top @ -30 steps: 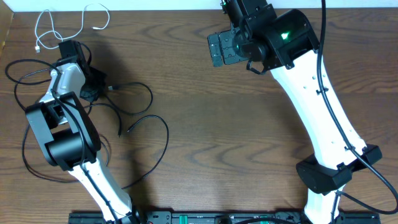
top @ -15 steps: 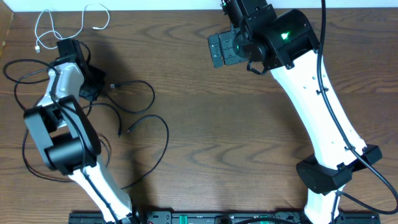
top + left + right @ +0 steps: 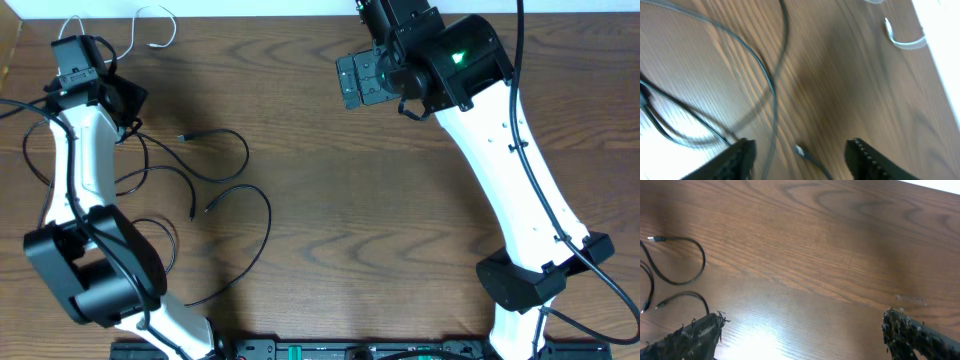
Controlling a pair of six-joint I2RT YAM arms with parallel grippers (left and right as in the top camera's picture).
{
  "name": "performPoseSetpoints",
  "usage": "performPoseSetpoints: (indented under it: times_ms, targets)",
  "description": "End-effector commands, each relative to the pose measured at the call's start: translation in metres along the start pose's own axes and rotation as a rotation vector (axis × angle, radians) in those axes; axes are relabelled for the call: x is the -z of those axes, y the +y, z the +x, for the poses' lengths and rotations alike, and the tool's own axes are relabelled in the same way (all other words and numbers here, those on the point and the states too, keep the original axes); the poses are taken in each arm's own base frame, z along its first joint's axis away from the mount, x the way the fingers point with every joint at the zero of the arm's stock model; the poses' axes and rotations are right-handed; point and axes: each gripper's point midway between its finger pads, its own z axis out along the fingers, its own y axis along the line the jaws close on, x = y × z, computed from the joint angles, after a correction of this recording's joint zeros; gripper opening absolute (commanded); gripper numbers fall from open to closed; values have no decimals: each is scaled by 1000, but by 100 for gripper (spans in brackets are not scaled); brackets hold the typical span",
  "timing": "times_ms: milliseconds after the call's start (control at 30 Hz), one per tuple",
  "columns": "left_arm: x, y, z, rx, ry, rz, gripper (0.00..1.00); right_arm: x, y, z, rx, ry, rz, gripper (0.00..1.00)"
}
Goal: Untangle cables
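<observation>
Up at the far-left corner of the wooden table (image 3: 350,230), the left gripper (image 3: 801,155) hangs low over the surface. Its jaws stand apart with nothing between them except bare wood, a stretch of another black cable and the small plug (image 3: 799,149) of one thin black lead lying below. Around it spread the black cables (image 3: 244,152), lying in loose overlapping loops from the left edge toward the middle of the table, with several free ends pointing inward. The white cable (image 3: 171,28) curls on its own at the far edge, just beyond the left gripper and seemingly clear of the black ones. The right gripper (image 3: 805,337) is spread wide and empty, held above open tabletop well apart from every cable.

These leads look light, limp and thin, so they should slide easily on the wood and drag their neighbours wherever they cross. A sound grip would probably be a pinch on a plug or the straight run just behind it, with the fingertips brought right down to the surface. Pulling mid-loop would likely tighten the crossings.
</observation>
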Motion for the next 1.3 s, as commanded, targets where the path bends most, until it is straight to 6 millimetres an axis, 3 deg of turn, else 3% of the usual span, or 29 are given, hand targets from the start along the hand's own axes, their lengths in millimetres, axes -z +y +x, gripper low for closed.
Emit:
performPoseSetpoints:
  times_ms: [0,100,233,400,600,767,933,1267]
  targets:
    - [-17,28,-24,-2,-127,-150,66,-3,-3,2,11,11,19,99]
    - [-34,33,-25,53,-115,-144,66,-3,-3,2,11,12,19,99]
    - [-70,27,-12,89,-24,-71,66,-3,-3,2,11,12,19,99]
    - [-100,29,-20,111,-54,-46,66,-3,-2,5,15,22,20,99]
    - [-108,28,-32,126,-92,-20,67,-3,-4,9,17,37,25,99]
    - [-113,30,-29,125,-87,-25,66,-4,-3,8,17,34,24,99]
    - [-130,42,-20,121,-73,-74,66,-4,-3,9,18,39,25,99]
    - [-142,62,-19,115,-105,-163,66,-4,-4,12,21,54,30,99]
